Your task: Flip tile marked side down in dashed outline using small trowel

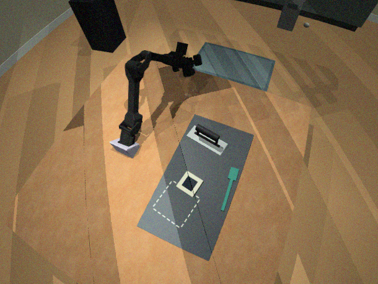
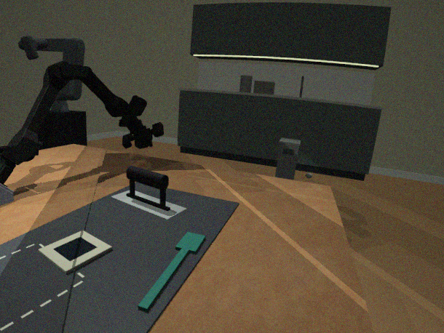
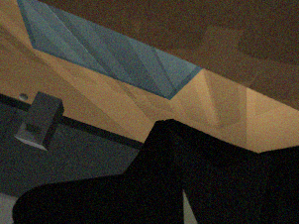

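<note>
The tile [image 1: 189, 183] [image 2: 75, 249] lies flat on the mat [image 1: 198, 240] [image 2: 120, 291], cream with its dark square mark facing up. It overlaps one side of the dashed outline [image 1: 180, 227] [image 2: 45, 303], mostly outside it. A trowel [image 1: 207, 133] [image 2: 147, 177] with a raised black bar handle and pale flat blade rests near the mat's far end. A green tool [image 1: 233, 173] [image 2: 191, 241] with a square blade and long thin handle lies along the mat's right edge. My gripper [image 1: 189, 73] [image 2: 145, 145] [image 3: 164, 128] is shut and empty, in the air beyond the trowel.
A bluish glass-like panel [image 1: 235, 66] [image 3: 109, 53] is near the gripper in the top view. A black box [image 1: 99, 25] stands at the back left. A grey block [image 1: 288, 18] [image 2: 288, 160] [image 3: 42, 119] and a dark cabinet [image 2: 255, 127] are farther back.
</note>
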`<state>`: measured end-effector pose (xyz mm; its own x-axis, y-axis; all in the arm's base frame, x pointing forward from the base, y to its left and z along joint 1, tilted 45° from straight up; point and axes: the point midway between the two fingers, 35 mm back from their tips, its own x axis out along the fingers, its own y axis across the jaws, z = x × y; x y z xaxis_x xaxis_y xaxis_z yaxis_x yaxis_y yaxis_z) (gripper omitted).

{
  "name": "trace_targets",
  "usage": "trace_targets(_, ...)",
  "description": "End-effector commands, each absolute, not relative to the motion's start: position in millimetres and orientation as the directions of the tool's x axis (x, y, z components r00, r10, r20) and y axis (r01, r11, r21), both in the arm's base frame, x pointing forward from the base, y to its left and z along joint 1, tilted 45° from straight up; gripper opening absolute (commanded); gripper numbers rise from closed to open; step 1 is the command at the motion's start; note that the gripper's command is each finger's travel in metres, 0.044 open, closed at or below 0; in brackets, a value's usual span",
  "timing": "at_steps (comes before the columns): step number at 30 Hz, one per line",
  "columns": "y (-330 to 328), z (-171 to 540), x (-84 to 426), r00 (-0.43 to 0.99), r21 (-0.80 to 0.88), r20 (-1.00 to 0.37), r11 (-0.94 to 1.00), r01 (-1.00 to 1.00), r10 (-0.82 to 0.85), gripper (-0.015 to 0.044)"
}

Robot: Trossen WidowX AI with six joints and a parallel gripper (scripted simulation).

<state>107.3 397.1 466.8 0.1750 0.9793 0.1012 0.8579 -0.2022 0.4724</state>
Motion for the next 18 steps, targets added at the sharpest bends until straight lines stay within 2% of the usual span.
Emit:
trace_targets(1,397.1,466.8,107.3,0.175,0.472,0.101,-0.202,0.858,0.979,0.0)
trace_targets(2,397.1,466.8,107.3,0.175,0.472,0.101,-0.202,0.858,0.979,0.0)
trace_targets(12,396.5,460.2,121.0,0.197,0.527,0.074,-0.206,0.825,0.978,0.0257)
trace_targets(18,392.3,443.3,159.1,0.262,0.651,0.012,-0.206,0.731,0.965,0.027)
